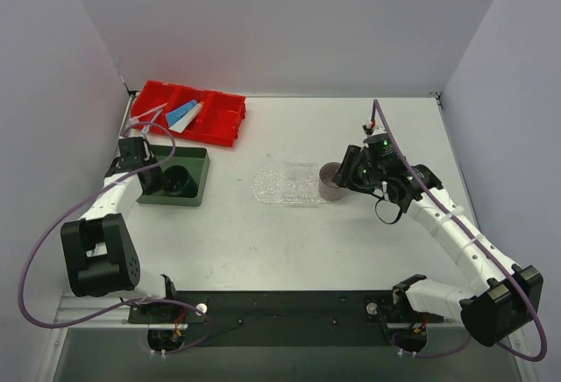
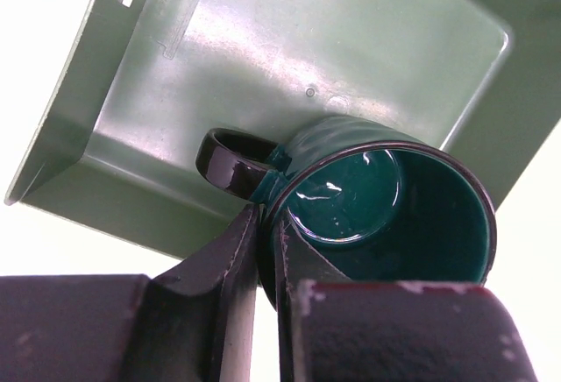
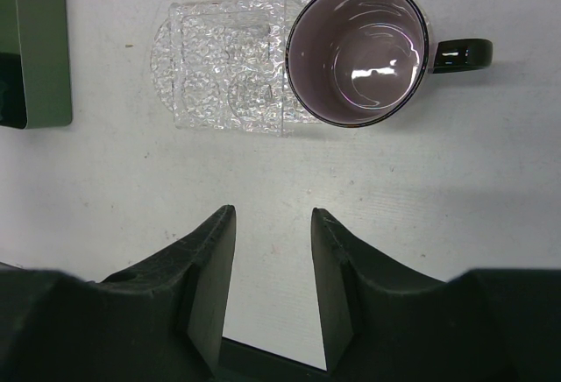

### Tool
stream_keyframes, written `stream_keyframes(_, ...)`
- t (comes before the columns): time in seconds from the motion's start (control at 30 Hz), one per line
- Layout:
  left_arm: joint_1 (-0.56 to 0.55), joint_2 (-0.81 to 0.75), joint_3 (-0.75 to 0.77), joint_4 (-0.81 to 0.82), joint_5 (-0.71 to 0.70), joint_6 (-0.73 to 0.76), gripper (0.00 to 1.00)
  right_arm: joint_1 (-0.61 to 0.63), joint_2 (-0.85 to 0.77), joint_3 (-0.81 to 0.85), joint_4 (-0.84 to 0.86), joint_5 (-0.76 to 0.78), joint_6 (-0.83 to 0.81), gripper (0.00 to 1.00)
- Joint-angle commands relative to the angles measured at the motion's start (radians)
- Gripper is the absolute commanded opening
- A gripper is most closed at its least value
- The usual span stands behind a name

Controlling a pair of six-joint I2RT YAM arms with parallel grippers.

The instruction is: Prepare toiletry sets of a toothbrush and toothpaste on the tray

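We see the clear tray [image 1: 282, 185] lying near the middle of the bench [image 1: 351, 251], and nothing of the toiletry sets lies on it. At its right end stands a mug with a mauve inside [image 3: 359, 49] and a black handle turned away from the tray. In the right wrist view the mug's rim covers the tray's edge, and we cannot tell if it stands on the tray or just beside it. The blue toothpaste [image 1: 186, 110] lies in the red bin [image 1: 223, 110] at the far left corner, with a white tube [image 1: 178, 123] touching it. The toothbrushes we cannot make out with certainty there. The right end effector [image 3: 273, 215] hangs over the bare bench on the near side of the mauve mug, its fingers apart and with nothing between them. The left end effector [image 2: 266, 220] is at the dark green tray [image 2: 263, 40] on the left. Its fingers are pressed on the wall of the green mug [image 2: 386, 215], one inside the rim and one outside, just beside the handle. This mug appears tilted, its mouth turned to the wrist camera.
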Motion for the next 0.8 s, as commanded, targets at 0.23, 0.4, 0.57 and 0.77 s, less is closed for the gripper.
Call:
stream_keyframes(0.23, 0.000, -0.124, 0.019, 0.027, -0.013, -0.022, 0.00, -0.001, -0.012, -0.006, 0.011, 0.005, -0.013, 0.37)
stream_keyframes(0.4, 0.002, -0.235, 0.011, 0.032, -0.088, -0.053, 0.00, -0.005, -0.029, 0.014, -0.026, 0.027, -0.069, 0.43)
stream_keyframes(0.57, -0.013, -0.355, 0.060, -0.034, -0.147, -0.093, 0.00, -0.059, -0.071, 0.017, -0.049, 0.034, -0.115, 0.47)
stream_keyframes(0.77, -0.281, -0.369, 0.169, -0.160, -0.295, -0.125, 0.00, -0.175, -0.149, -0.031, -0.054, -0.005, -0.129, 0.50)
